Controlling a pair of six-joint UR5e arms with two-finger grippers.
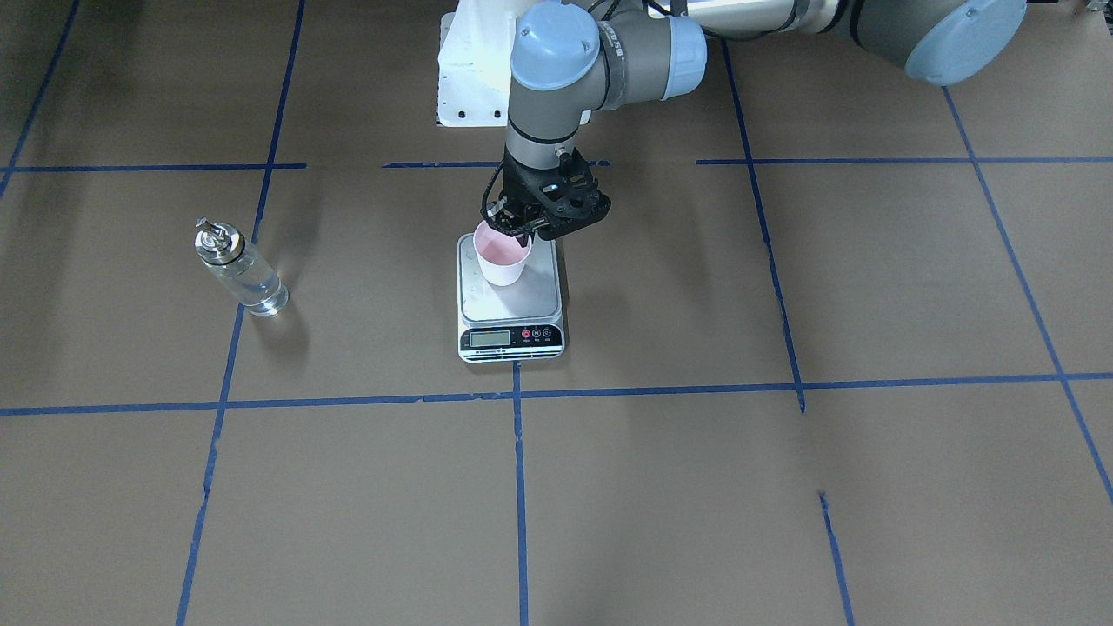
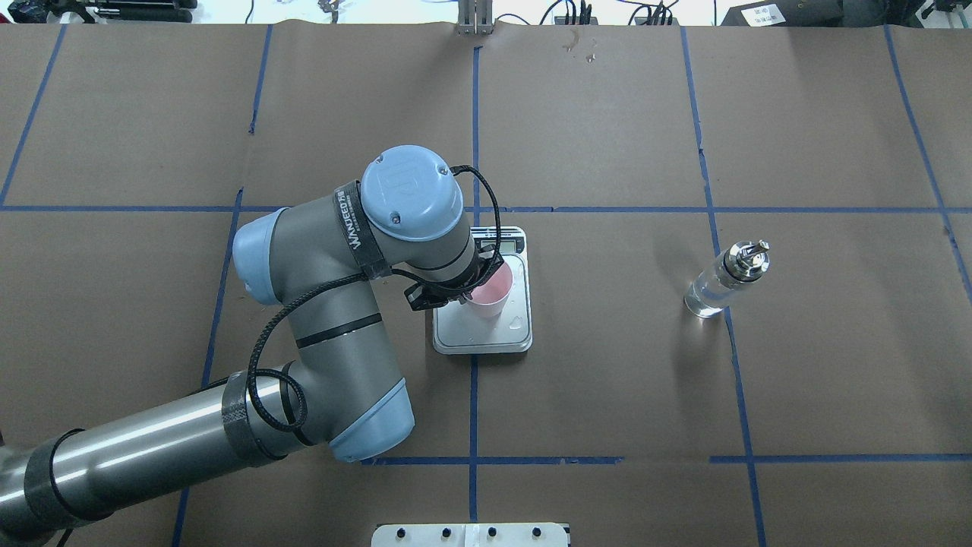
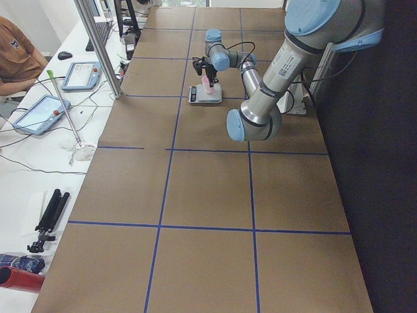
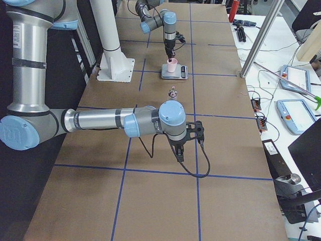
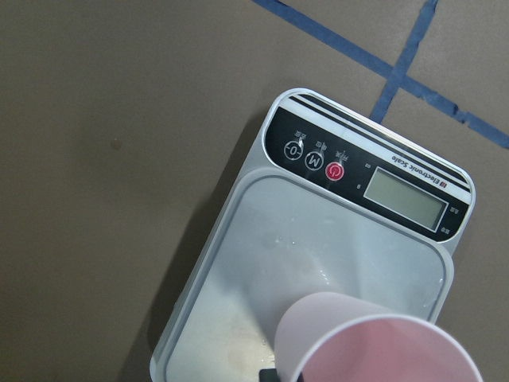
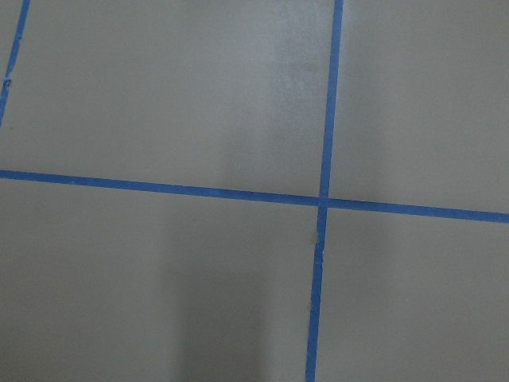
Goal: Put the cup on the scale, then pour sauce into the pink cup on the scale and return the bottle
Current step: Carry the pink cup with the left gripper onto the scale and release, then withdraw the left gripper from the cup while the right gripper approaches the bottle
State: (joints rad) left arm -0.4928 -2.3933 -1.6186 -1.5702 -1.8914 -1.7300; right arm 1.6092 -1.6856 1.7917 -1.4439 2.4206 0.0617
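Observation:
The pale pink cup is over the scale's steel platform, a little tilted; I cannot tell if its base rests there. My left gripper is shut on the cup's rim at the side nearer the robot. The left wrist view shows the cup close up above the scale, its display blank. The glass bottle with its metal spout cap stands alone, well clear of the scale, and also shows in the overhead view. My right gripper hovers over bare table; I cannot tell its state.
The table is brown paper with a grid of blue tape. The robot's white base plate is behind the scale. A side bench with tablets and cables lies beyond the table's far edge.

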